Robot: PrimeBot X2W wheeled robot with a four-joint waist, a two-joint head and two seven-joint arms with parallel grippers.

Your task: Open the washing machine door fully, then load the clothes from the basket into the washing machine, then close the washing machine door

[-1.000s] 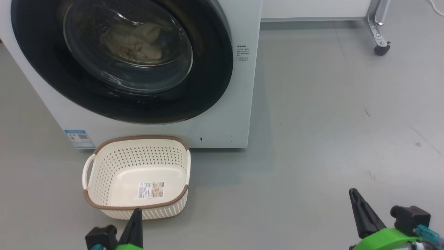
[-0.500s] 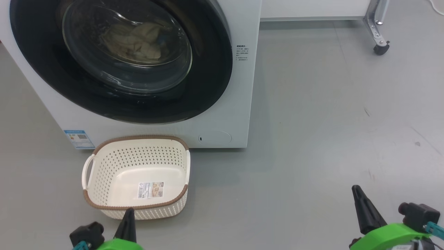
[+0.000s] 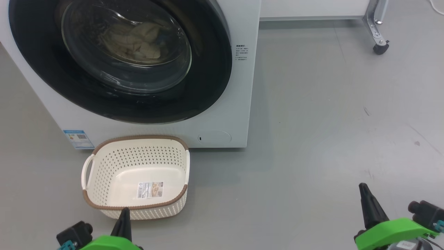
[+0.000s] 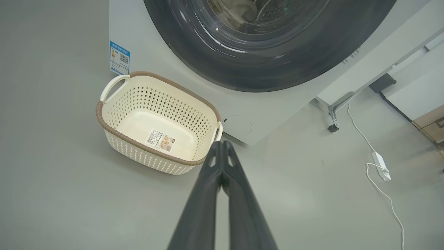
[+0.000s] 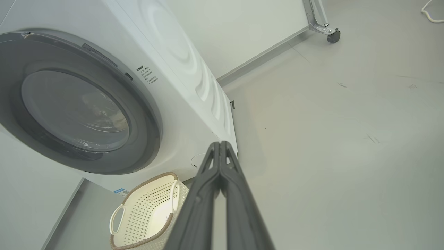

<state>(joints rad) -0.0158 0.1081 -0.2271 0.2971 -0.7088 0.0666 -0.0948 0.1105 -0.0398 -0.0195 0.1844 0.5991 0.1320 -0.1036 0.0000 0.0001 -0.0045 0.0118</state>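
Observation:
The washing machine (image 3: 222, 114) stands at the upper left with its door (image 3: 118, 59) closed flat against the front. Through the glass I see the clothes (image 3: 135, 43) as a cream bundle inside the drum. The basket (image 3: 135, 177) sits on the floor before the machine, holding nothing but its label sticker. My left gripper (image 3: 124, 212) is shut at the bottom edge, just in front of the basket's near rim. My right gripper (image 3: 363, 187) is shut at the lower right, far from both. The wrist views show each pair of fingers (image 4: 222, 163) (image 5: 219, 163) pressed together, holding nothing.
A metal leg on a caster (image 3: 380, 47) stands at the upper right. A white cable with an inline box (image 4: 380, 161) lies on the floor to the right of the machine. Open grey floor (image 3: 329, 121) spreads right of the machine.
Both grippers have moved slightly sideways, the left one shifting left and the right one right. The basket and door stay put.

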